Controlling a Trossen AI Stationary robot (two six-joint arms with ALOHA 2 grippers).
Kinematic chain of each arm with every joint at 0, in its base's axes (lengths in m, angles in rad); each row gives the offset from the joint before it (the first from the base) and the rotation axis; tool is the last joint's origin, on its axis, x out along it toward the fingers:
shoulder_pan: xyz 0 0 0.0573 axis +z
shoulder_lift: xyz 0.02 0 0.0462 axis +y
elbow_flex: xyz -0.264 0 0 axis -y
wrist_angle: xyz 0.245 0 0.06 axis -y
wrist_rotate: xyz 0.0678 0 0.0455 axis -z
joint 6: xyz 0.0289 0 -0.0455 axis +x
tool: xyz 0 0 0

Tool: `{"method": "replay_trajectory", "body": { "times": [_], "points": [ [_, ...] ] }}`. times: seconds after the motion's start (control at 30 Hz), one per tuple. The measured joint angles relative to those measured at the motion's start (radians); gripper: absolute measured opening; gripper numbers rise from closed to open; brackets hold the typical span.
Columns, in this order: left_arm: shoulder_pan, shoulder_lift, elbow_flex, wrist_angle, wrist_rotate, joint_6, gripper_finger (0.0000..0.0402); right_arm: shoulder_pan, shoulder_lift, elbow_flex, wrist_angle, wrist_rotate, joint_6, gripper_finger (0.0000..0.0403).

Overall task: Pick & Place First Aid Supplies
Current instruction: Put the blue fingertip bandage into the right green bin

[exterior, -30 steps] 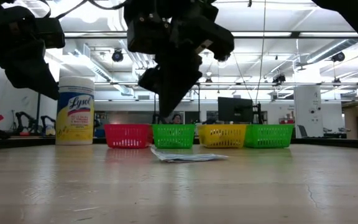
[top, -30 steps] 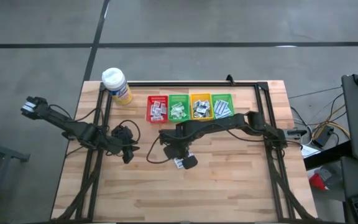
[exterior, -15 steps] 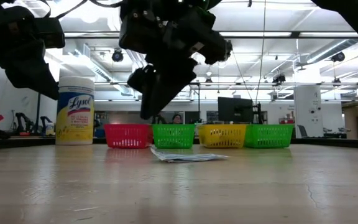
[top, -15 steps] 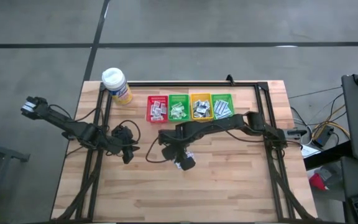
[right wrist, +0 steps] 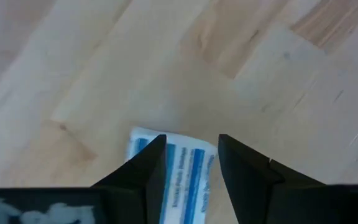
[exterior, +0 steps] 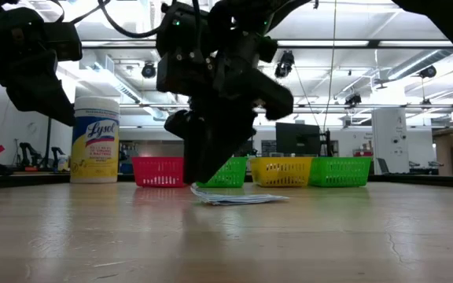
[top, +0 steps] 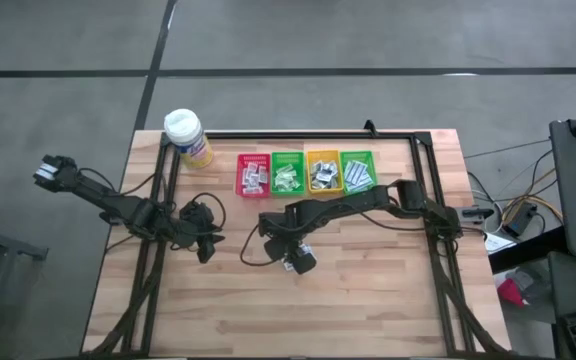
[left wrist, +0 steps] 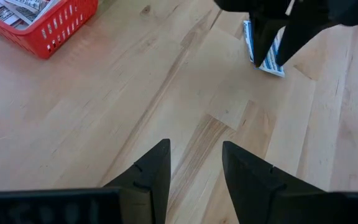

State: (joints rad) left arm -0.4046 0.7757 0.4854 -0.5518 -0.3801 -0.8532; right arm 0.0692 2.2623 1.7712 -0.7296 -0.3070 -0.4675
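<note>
- Right now the right tool (right wrist: 188, 163) hangs low over the middle of the table (top: 368, 290), its two fingers spread apart with a gap between them.
- Directly under that gap lies a flat white packet with blue stripes (right wrist: 176, 168), resting on the bare wood; the fingers straddle it but nothing shows them touching it yet.
- From table height, the packet (exterior: 234, 198) lies flat just in front of the green bin and the yellow bin, with the right arm's fingertips close above it.
- At the ends of the far row stand a red bin and a second green bin (top: 358, 169); all four already hold sachets, and a yellow bottle (top: 187, 136) stands at the far left corner.
- The left tool (left wrist: 194, 171) waits to the left over bare wood, fingers parted and holding nothing.
- To do this pick well, I judge the tool should drop straight down until the tips meet the wood, because the packet is thin and gives little edge to bite.
- Keeping the stripes centred in the gap before closing should stop the packet sliding out sideways.
- Closing slowly would likely buckle the packet upward into the pads instead of pushing it along the table.
- One risk: a tilted approach could pin a corner and flick the packet away towards the bins.
</note>
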Motion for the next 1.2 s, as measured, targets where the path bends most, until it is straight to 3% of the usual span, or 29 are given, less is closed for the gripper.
{"method": "replay_trajectory", "body": {
  "times": [0.13, 0.7, 1.2],
  "points": [
    [0.0, 0.0, 0.0, 0.0, -0.003, -0.008, 0.0138, 0.0, 0.0, -0.018, 0.031, 0.059, 0.007, 0.0144],
    [0.0, 0.0, 0.0, 0.002, -0.007, -0.01, 0.0138, -0.004, -0.004, -0.098, 0.082, 0.071, 0.012, 0.0138],
    [0.0, 0.0, 0.0, 0.005, -0.015, -0.012, 0.0138, -0.004, -0.007, -0.133, 0.127, 0.084, 0.018, 0.0043]
  ]
}}
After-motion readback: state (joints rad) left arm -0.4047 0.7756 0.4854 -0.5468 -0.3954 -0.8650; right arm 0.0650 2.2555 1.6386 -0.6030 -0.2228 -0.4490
